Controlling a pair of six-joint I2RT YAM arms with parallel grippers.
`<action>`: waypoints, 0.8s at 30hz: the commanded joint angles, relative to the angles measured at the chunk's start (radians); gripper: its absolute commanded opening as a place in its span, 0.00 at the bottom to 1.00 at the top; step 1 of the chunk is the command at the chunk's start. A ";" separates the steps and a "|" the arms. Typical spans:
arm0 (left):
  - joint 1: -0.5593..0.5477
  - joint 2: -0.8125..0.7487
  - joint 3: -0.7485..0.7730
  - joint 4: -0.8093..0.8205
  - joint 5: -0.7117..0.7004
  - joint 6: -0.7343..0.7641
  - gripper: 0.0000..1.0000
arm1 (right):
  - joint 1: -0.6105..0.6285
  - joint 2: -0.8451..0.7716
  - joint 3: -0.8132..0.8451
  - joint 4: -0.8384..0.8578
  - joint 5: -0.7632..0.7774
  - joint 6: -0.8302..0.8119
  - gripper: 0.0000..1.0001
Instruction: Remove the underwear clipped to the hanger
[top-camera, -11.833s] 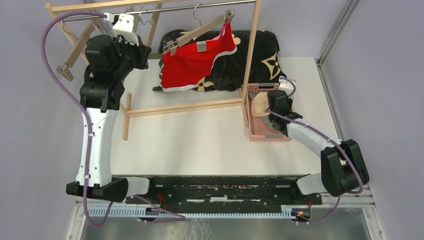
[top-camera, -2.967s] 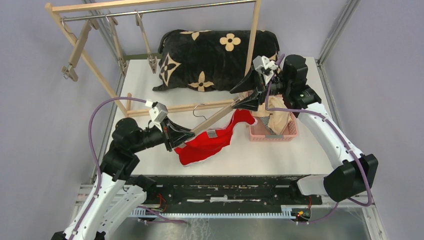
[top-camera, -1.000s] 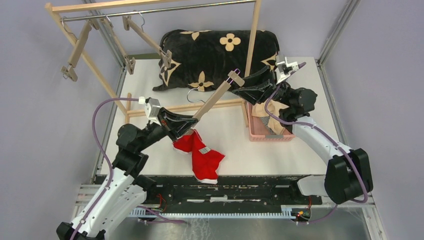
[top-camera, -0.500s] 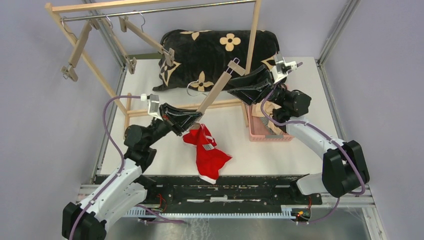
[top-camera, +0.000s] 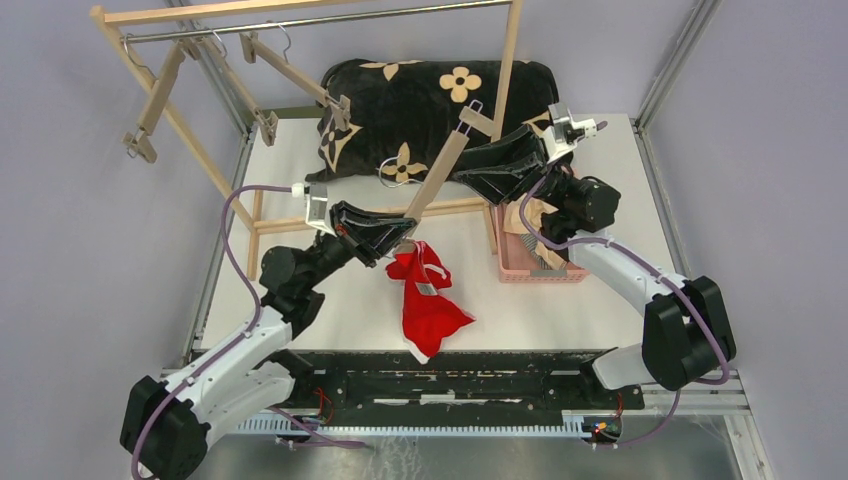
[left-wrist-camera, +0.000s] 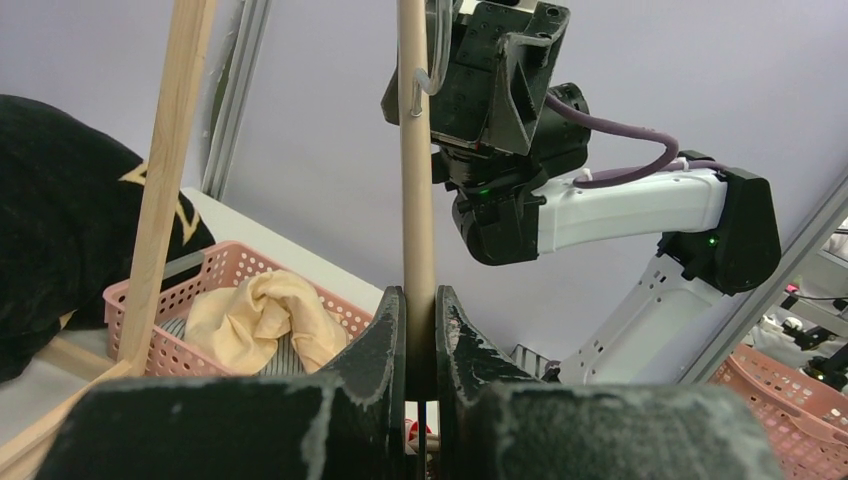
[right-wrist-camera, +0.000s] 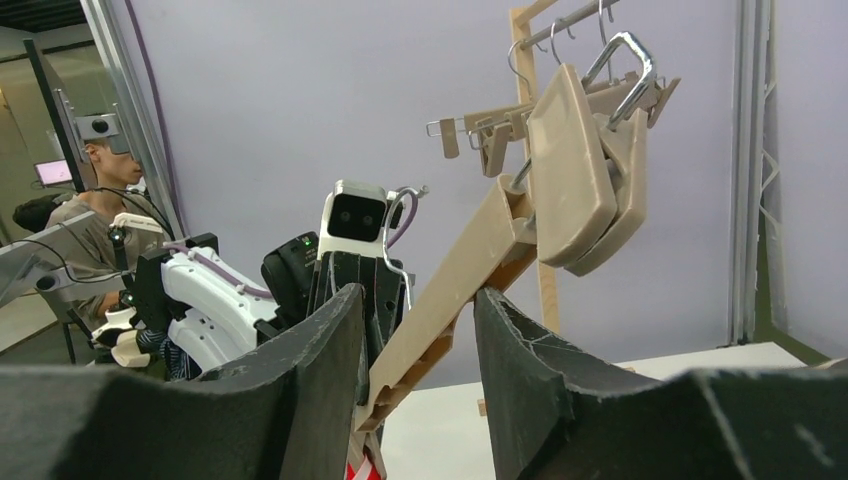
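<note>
Your red underwear (top-camera: 425, 310), white-trimmed with a small label, hangs bunched from the low end of the wooden hanger (top-camera: 440, 175) over the middle of the worktop (top-camera: 500, 320). Its long axis runs from 12 to 6 o'clock, with the pointed tail toward 6, and the hanger's bar slants from 7 up to 1 o'clock. Your left gripper (left-wrist-camera: 420, 310) has its jaws pinching that bar close to the cloth, while your right gripper (right-wrist-camera: 418, 300) has jaws spread wider than the bar, which passes between them below its upper clip.
</note>
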 joint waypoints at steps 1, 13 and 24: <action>-0.036 -0.018 0.045 0.087 0.041 -0.032 0.03 | 0.022 0.009 0.040 0.052 -0.002 0.008 0.53; -0.036 -0.231 0.002 -0.054 -0.102 0.107 0.03 | 0.024 -0.007 0.009 0.051 0.001 -0.015 0.53; -0.036 -0.160 -0.007 -0.013 -0.067 0.065 0.03 | 0.067 -0.005 0.031 0.051 -0.016 -0.019 0.77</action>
